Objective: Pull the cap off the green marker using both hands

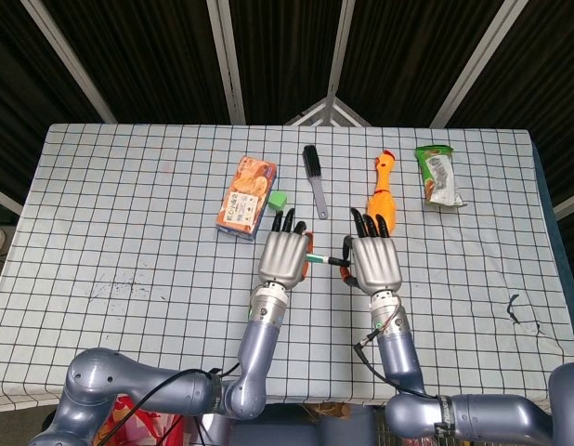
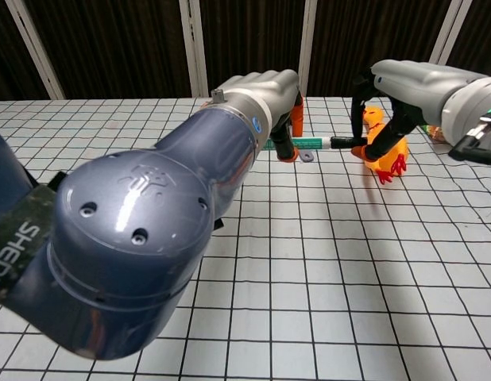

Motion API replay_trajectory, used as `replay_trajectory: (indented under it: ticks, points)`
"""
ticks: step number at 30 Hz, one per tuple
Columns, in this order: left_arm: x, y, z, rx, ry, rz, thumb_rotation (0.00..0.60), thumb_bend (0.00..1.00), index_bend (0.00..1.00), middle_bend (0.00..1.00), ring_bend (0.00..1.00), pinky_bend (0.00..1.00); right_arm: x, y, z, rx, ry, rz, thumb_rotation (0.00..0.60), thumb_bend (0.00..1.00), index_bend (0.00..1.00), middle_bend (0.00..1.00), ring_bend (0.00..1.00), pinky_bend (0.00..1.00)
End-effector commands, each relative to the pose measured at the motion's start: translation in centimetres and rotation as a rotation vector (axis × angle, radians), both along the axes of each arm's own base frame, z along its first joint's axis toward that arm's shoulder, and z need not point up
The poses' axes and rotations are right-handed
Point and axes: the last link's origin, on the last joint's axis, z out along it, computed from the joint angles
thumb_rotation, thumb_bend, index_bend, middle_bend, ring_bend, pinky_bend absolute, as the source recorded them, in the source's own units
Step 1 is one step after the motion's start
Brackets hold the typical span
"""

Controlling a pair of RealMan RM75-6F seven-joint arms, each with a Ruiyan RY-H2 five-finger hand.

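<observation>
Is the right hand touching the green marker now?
Touching. In the chest view, the right hand pinches the dark end of the green marker, with no gap visible.

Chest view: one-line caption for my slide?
Left hand and right hand hold the green marker level above the table.

Each arm is finished in glossy blue-grey, with rounded joint housings carrying small recessed screw holes. The left robot hand [image 1: 284,257] and right robot hand [image 1: 374,262] have silver metallic backs and black fingers. A black band with pale lettering (partly cut off) wraps the left arm. A thin black cable loops beside the right forearm.
</observation>
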Motion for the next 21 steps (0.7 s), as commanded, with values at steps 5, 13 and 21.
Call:
replay_trajectory:
  ticks: [5,13,21]
  points:
    - [-0.2,0.1,0.1,0.001,0.001,0.003,0.6,0.53,0.56,0.23,0.0,0.0,-0.4,0.0,-0.1,0.001,0.002,-0.012,0.6,0.43,0.77,0.08,0.11,0.04]
    - [-0.5,0.2,0.1,0.003,0.003,0.008,0.6,0.53,0.56,0.23,0.0,0.0,-0.9,0.0,0.2,-0.001,-0.002,-0.022,0.6,0.43,0.79,0.09,0.12,0.04]
    - [-0.8,0.3,0.1,0.004,0.007,0.013,0.6,0.53,0.56,0.23,0.0,0.0,-1.5,0.0,0.7,-0.008,0.001,-0.036,0.6,0.43,0.79,0.09,0.12,0.04]
